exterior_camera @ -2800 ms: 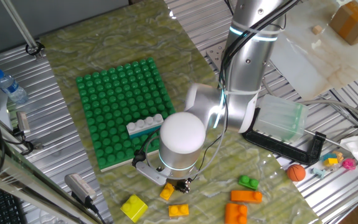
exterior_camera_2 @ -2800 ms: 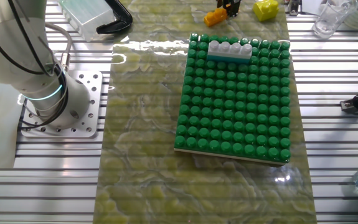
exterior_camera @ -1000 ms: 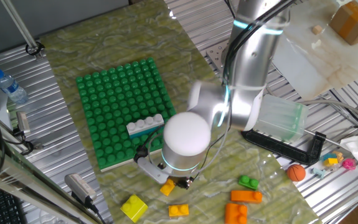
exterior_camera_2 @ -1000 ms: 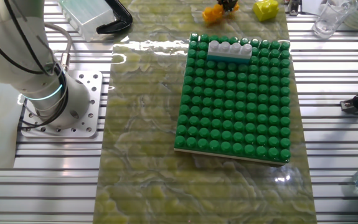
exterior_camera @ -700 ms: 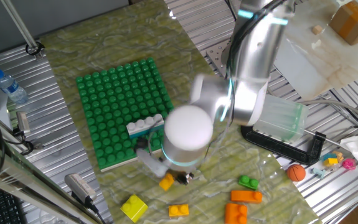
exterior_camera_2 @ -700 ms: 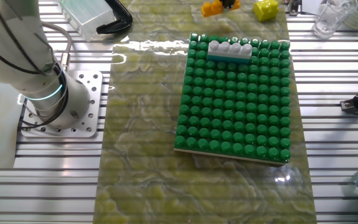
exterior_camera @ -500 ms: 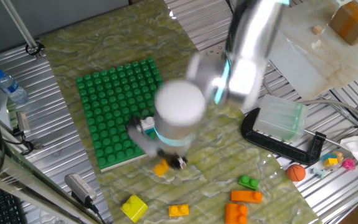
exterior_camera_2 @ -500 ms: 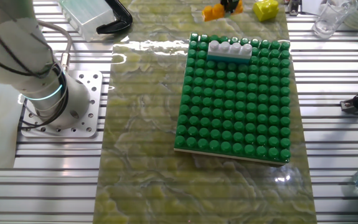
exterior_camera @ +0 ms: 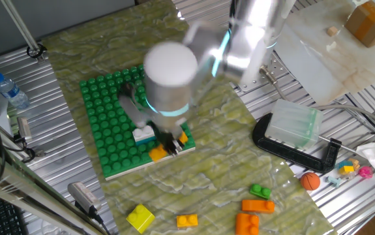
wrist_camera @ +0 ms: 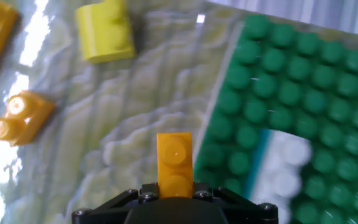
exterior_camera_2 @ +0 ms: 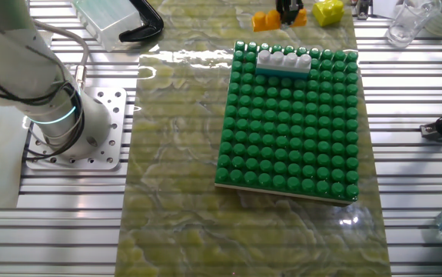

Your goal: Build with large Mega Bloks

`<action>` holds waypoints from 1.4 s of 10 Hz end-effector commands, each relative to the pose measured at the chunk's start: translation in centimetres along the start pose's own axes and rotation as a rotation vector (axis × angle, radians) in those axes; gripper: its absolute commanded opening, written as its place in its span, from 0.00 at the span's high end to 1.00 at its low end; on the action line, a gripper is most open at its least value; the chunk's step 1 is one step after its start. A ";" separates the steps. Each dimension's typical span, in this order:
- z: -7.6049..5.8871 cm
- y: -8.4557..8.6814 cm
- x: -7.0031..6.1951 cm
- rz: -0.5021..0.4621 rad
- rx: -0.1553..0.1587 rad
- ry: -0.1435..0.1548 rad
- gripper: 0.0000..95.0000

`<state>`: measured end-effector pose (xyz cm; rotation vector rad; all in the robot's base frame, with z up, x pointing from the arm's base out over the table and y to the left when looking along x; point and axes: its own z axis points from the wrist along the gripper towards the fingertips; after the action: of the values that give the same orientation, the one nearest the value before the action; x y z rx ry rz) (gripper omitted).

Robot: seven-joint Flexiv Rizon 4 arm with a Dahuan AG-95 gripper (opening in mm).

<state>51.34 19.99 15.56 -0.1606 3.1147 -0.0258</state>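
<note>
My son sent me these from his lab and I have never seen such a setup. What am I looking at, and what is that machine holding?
It is a robot arm bolted to a table, building with toy bricks. Two pictures come from fixed cameras on opposite sides of the table; the third comes from a camera on the arm's hand, looking along its fingers. On the marbled mat lies a green studded baseplate with a white and teal brick pressed on near one edge. Loose yellow brick and orange bricks lie on the mat nearby. The gripper holds a small orange brick by the baseplate's edge, close to the white one.
</note>
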 end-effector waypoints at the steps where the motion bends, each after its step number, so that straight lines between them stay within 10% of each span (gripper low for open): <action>1: -0.2 -1.4 -1.3 0.015 -0.001 0.008 1.00; 5: 0.1 -4.3 -0.8 0.029 -0.004 0.017 1.00; 14: 0.1 -5.0 -0.8 0.284 0.014 0.018 1.00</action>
<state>52.62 15.36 15.66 0.2652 3.1287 -0.0275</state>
